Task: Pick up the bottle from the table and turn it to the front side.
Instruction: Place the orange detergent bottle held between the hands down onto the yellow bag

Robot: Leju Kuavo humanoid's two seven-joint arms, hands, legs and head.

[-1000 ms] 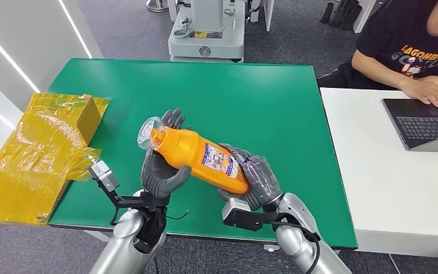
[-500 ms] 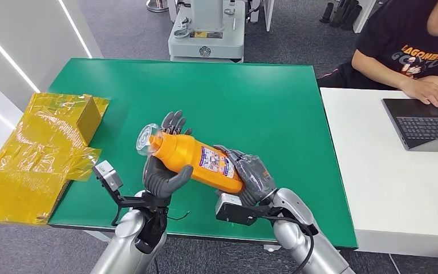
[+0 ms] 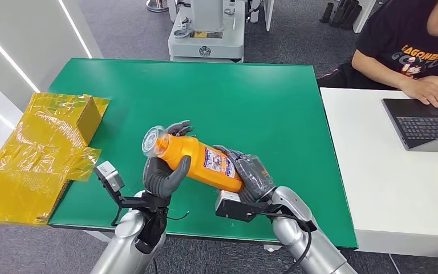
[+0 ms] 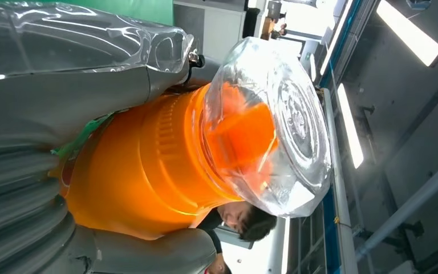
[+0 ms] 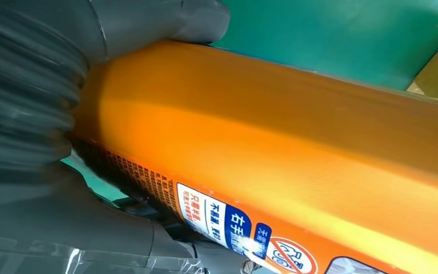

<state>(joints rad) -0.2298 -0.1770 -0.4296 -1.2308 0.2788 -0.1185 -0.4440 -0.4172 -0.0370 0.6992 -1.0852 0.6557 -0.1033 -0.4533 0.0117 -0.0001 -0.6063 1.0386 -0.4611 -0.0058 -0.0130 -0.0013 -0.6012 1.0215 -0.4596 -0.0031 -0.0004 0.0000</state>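
An orange bottle [image 3: 197,161] with a clear cap [image 3: 152,141] lies tilted above the green table [image 3: 251,97], held between both hands. My left hand [image 3: 164,171] grips its neck end, thumb in front and fingers curled over the far side. My right hand [image 3: 252,176] holds the base end. The white printed label [image 3: 218,161] faces up toward the head camera. In the left wrist view the clear cap [image 4: 268,125] and orange neck [image 4: 148,165] sit against my left hand [image 4: 45,114]. The right wrist view has the orange bottle [image 5: 296,154] with its label [image 5: 245,228] pressed in my right hand [image 5: 28,114].
Crumpled yellow plastic wrap with a box [image 3: 40,148] lies over the table's left edge. A white table [image 3: 388,177] stands to the right with a laptop [image 3: 425,123], and a seated person [image 3: 416,45] types there. A grey machine [image 3: 205,28] stands beyond the far edge.
Both hands have turned the bottle slightly, and its label faces up more. The left hand's fingers have curled over the neck instead of pointing up.
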